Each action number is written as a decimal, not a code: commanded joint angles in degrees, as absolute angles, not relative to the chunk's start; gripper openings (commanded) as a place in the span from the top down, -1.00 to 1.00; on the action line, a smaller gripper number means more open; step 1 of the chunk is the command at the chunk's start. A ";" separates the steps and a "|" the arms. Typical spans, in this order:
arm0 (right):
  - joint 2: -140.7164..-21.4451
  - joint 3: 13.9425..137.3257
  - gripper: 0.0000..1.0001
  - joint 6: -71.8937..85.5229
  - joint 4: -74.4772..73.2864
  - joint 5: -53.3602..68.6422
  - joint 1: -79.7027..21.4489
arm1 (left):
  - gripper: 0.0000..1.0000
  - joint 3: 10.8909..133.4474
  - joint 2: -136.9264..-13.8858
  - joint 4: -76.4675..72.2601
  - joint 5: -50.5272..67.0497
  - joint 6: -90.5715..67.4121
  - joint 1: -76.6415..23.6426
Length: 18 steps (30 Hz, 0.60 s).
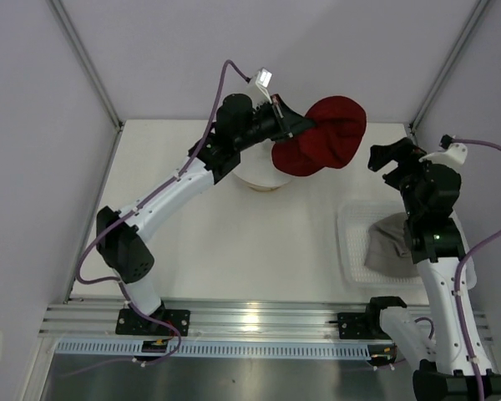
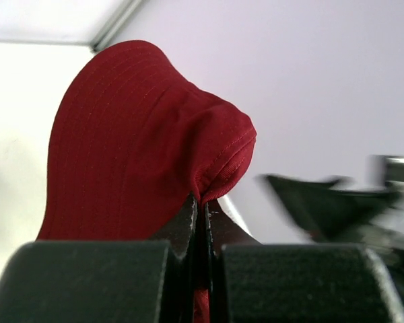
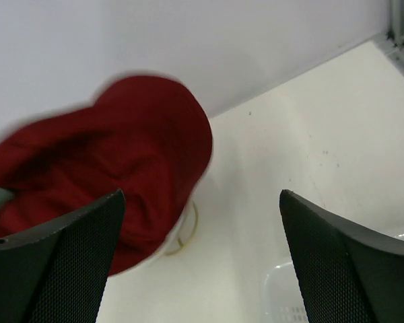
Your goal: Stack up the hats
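Open tabletop (image 1: 234, 242) between dark red hat (image 1: 321, 138) and mesh basket (image 1: 348, 242)

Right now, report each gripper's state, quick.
Left gripper: shut on the dark red hat.
Right gripper: open, holding nothing.

We look down from above and behind; our wrist views, left closest, share the dark red hat (image 1: 326, 134).

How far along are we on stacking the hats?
Done: the cream-white hat sits at the back as the base. In hand: the left pincer is shut on the dark red hat, holding it partly over the cream one; the right pincer is open and empty. Left: seat the red hat, then add the grey hat lying in the mesh basket.
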<state>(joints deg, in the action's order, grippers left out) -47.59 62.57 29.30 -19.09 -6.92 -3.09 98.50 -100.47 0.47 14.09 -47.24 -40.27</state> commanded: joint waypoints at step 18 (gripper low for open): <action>-67.93 51.41 -0.99 29.68 44.72 47.53 2.02 | 0.99 96.42 -84.02 2.37 23.73 -47.81 -35.51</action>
<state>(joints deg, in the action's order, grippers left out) -64.45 49.17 26.81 31.59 35.68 1.96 97.19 -85.06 2.35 21.19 -47.77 -35.90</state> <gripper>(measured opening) 0.993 0.022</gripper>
